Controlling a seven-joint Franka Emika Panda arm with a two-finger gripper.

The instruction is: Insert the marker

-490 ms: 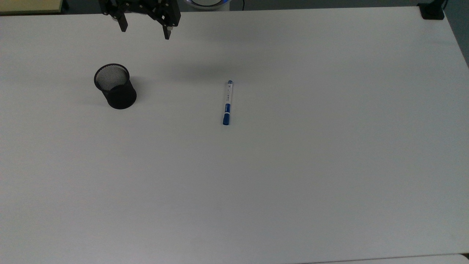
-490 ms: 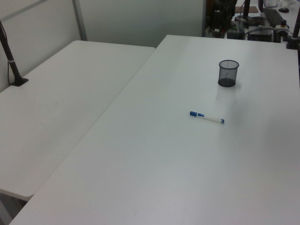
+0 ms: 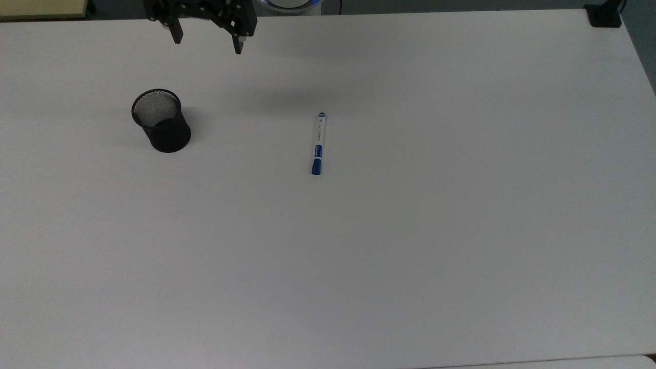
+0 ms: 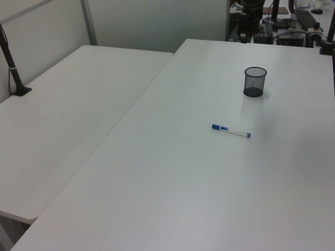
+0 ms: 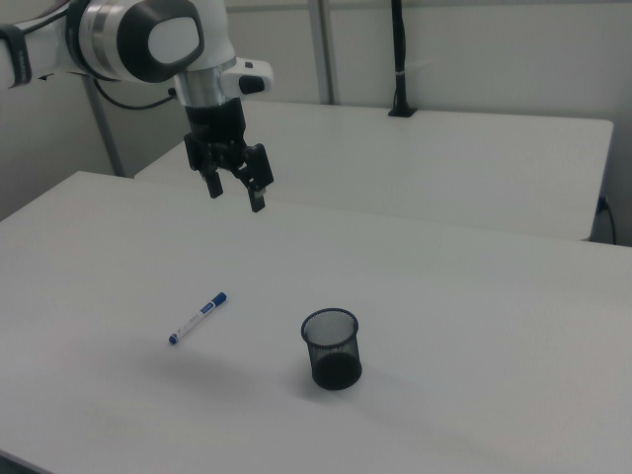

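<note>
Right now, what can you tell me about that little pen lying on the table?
The marker is slim, with a white barrel, a blue cap, a blue label band and a small blue end. It lies flat on the bare white table, touching nothing else and well away from the black mesh cup.

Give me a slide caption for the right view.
Open gripper hangs above the white table; marker lies flat beside the upright mesh cup.

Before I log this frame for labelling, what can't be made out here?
- Gripper: in the top view the frame's upper edge cuts off its body and the arm.
- Marker: print on the barrel is too small to read.
- Black mesh cup: in the right view, its floor is too dark to see.
</note>
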